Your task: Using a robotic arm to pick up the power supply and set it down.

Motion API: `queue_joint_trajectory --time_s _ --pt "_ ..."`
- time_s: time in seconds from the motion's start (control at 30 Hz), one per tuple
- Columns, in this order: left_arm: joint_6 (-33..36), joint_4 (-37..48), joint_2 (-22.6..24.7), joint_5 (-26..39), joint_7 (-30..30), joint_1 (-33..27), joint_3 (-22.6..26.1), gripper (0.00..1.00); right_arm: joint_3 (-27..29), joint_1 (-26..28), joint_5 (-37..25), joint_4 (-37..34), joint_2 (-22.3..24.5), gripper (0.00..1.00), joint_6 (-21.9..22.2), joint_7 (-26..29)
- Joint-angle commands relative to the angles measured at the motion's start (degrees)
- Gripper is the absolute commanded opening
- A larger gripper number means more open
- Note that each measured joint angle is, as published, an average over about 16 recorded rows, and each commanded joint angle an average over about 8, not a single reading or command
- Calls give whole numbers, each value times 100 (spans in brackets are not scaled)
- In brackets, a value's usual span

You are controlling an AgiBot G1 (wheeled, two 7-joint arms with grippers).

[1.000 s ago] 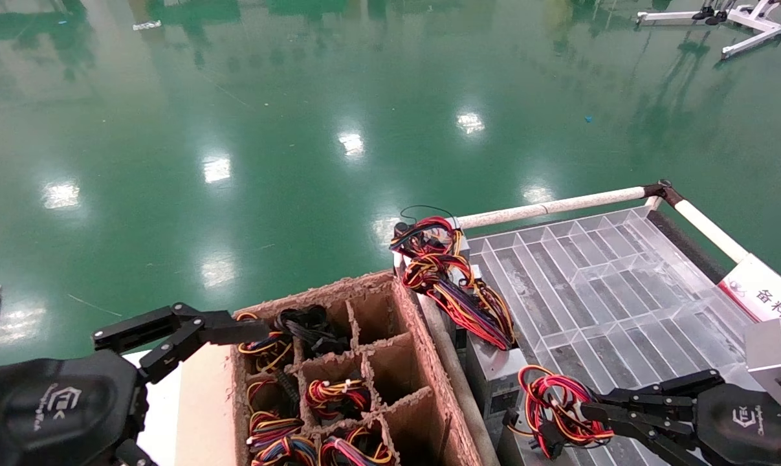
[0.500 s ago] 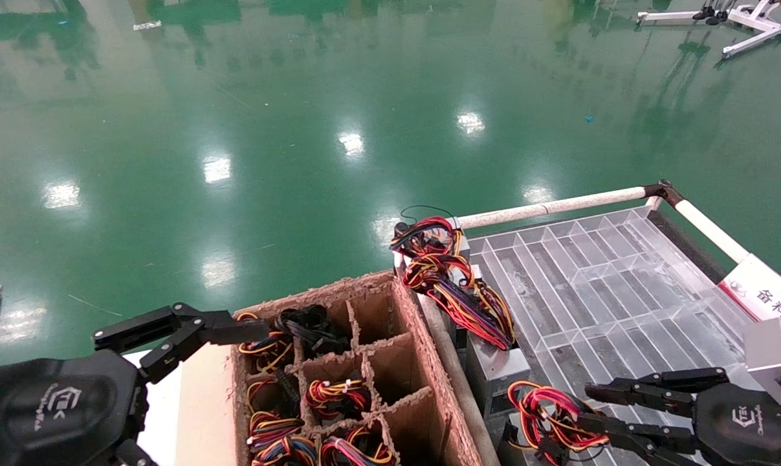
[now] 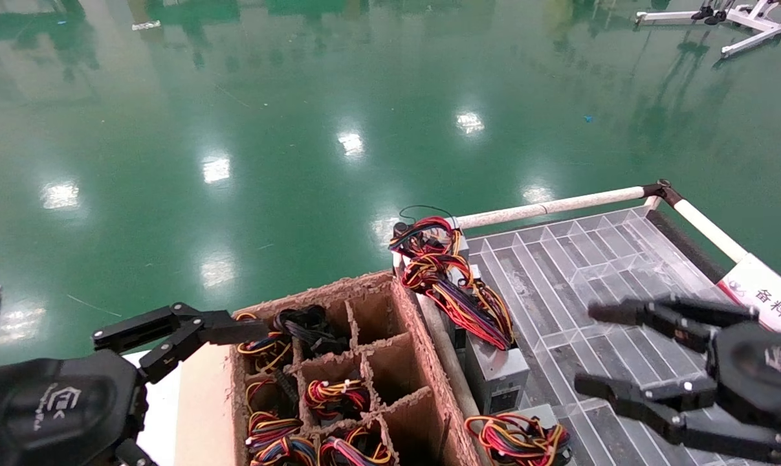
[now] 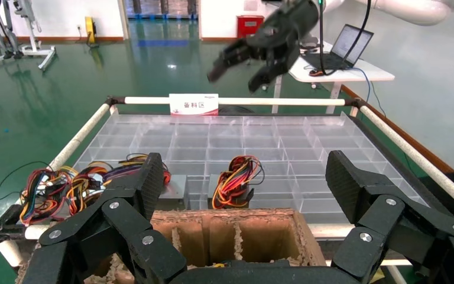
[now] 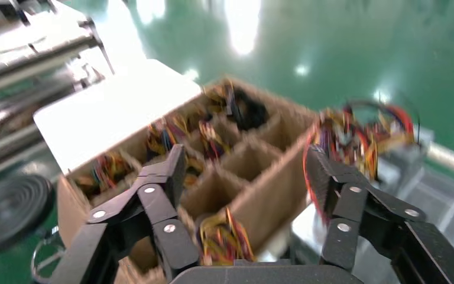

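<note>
Two grippers gape empty: right gripper (image 3: pixel 581 349) above the power supply (image 3: pixel 519 440) at lower centre; left gripper (image 3: pixel 183 330) idles lower left

The power supply (image 3: pixel 526 435), a small grey metal box, is lying on the clear divided tray (image 3: pixel 597 285) beside the cardboard crate (image 3: pixel 422 362). Its tied loop of red, yellow, orange and black wires is resting on top. Nothing is gripping it.

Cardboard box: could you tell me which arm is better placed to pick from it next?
Left, probably: the left gripper hovers, jaws open, at the box edge; the right gripper is open over the tray beside it.
</note>
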Motion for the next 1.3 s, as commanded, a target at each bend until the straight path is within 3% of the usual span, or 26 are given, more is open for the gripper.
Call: queue_joint_trajectory --time_s 0.03,1.3 --pt "0 0 0 0 0 0 0 100 15 -3 48 20 -27 100 -12 -3" --pt "0 1 0 -1 1 -1 1 100 109 -142 417 721 -835 100 -87 -162"
